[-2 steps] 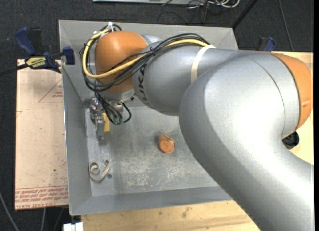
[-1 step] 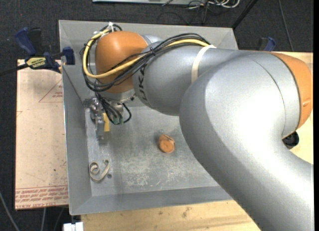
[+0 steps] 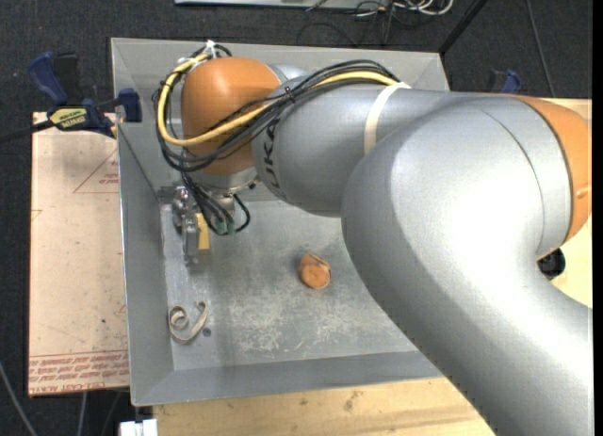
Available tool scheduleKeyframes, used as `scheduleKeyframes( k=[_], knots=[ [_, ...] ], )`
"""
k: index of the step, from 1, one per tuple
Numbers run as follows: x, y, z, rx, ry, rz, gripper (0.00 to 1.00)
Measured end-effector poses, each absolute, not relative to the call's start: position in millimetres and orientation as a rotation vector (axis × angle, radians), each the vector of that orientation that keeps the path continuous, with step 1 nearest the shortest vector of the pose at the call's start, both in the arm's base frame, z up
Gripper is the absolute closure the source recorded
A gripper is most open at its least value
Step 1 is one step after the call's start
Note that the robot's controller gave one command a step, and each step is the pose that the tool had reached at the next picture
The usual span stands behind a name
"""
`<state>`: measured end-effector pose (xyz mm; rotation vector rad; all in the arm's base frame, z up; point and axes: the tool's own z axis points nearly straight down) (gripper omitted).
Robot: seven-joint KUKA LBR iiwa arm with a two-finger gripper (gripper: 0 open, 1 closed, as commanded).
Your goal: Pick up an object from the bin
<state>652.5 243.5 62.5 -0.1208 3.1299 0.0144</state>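
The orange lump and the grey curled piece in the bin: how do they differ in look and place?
The orange lump is solid and rounded; the grey curled piece is thin and bent into a hook. The orange lump lies mid-floor; the grey curled piece near the view's left wall. Both rest on the bin floor.

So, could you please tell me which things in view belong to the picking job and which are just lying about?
In the job:
- gripper, low by the bin's left wall
- grey metal bin

Lying about, untouched, either one a possible pick:
- curled grey metal piece, in the bin's lower-left corner, nearest the gripper
- orange-brown round lump, mid-floor
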Motion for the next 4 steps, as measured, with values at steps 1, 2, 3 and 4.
scheduleKeyframes(
  k=[1, 2, 3, 4],
  knots=[
    [649.6, 241.5, 80.0, -0.123, 3.140, 0.004, 1.00],
    [650.2, 241.2, 100.4, -0.123, 3.138, 0.002, 1.00],
    [650.6, 241.3, 118.7, -0.123, 3.137, 0.003, 1.00],
    [651.0, 241.4, 135.9, -0.122, 3.135, 0.004, 1.00]
  ],
)
